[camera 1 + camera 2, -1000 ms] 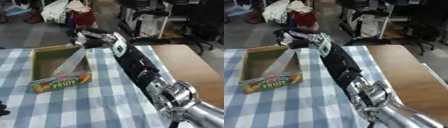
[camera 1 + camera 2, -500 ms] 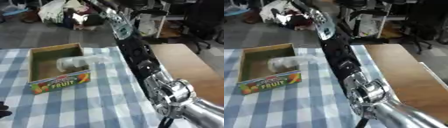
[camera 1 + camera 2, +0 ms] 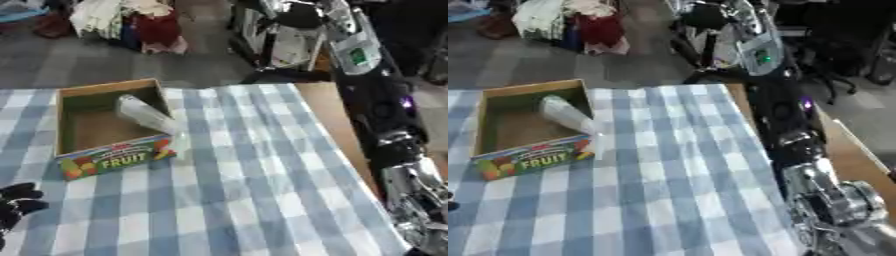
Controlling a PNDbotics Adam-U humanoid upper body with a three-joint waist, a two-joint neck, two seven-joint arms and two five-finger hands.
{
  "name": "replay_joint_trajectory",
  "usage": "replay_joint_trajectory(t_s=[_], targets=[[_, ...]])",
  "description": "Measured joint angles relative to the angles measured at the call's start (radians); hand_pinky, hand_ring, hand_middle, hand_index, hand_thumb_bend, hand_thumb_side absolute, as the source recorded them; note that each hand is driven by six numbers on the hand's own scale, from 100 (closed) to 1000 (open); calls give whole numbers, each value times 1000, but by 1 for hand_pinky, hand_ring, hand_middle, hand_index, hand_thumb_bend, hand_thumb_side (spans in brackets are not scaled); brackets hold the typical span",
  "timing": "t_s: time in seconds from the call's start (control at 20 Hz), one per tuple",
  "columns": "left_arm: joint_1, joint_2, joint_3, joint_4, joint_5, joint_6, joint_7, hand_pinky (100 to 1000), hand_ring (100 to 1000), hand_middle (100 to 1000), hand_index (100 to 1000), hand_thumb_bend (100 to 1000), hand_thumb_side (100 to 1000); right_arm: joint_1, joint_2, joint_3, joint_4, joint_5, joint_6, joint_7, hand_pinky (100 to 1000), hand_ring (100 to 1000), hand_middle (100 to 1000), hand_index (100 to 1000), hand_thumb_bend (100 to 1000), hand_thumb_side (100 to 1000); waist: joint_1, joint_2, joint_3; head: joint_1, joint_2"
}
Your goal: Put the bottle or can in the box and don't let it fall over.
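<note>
Fingers of our left hand [image 3: 17, 202] are showing at the lower left corner, dark and curled, gripping nothing that we can make out. Our right arm [image 3: 376, 100] is running up the right side of both views to the top edge, where our right hand is partly showing, raised and holding nothing.

Working outward from the left hand, we are looking up and slightly right across the checked cloth [image 3: 254, 190] to the box [image 3: 109, 162], whose front wall carries a FRUIT label. The bottle [image 3: 144, 114] is lying inside it, clear and pale, not upright. Its long axis is running diagonally: one end is sitting toward the middle of the box near the back, the other is leaning on the right wall near the front corner and seems to be poking just past the rim.

We are judging the task only half met, since the bottle is in the box but tipped over. The left hand is the nearer one we can see, with the bottle lying beyond the front wall. Any correction would mean reaching over that wall and standing the bottle up along its slanted axis.
</note>
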Motion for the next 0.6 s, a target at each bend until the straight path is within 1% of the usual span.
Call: replay_joint_trajectory(t_s=[0.1, 0.2, 0.25, 0.35, 0.45, 0.5, 0.6], targets=[[2, 0, 9, -6, 0, -6, 9, 804, 623, 614, 747, 199, 1000, 49, 2, -21, -15, -30, 28, -28, 787, 729, 762, 832, 100, 522, 7, 8, -18, 27, 0], [2, 0, 18, -14, 1, -13, 20, 804, 625, 616, 749, 199, 1000, 98, 23, -58, -19, -62, 57, -44, 738, 697, 736, 813, 100, 519, 16, 16, -32, 56, 0], [2, 0, 22, -18, 3, -16, 26, 804, 625, 617, 749, 199, 1000, 124, 37, -80, -19, -77, 72, -43, 729, 689, 731, 815, 100, 514, 20, 20, -40, 70, 0], [2, 0, 28, -24, 5, -21, 35, 804, 627, 618, 750, 198, 1000, 174, 64, -119, -19, -107, 103, -29, 719, 679, 723, 816, 100, 513, 26, 23, -54, 94, 1], [2, 0, 30, -28, 7, -25, 43, 804, 628, 619, 751, 198, 1000, 224, 96, -155, -22, -139, 134, -5, 720, 677, 720, 824, 100, 521, 31, 27, -66, 115, 9], [3, 0, 30, -29, 8, -26, 45, 804, 629, 620, 752, 198, 1000, 250, 115, -172, -26, -154, 150, 9, 723, 673, 716, 838, 100, 551, 34, 29, -67, 124, 12], [4, 0, 30, -29, 10, -28, 47, 805, 632, 623, 754, 196, 1000, 300, 150, -195, -37, -186, 182, 39, 725, 673, 716, 865, 100, 569, 39, 29, -72, 140, 20]])
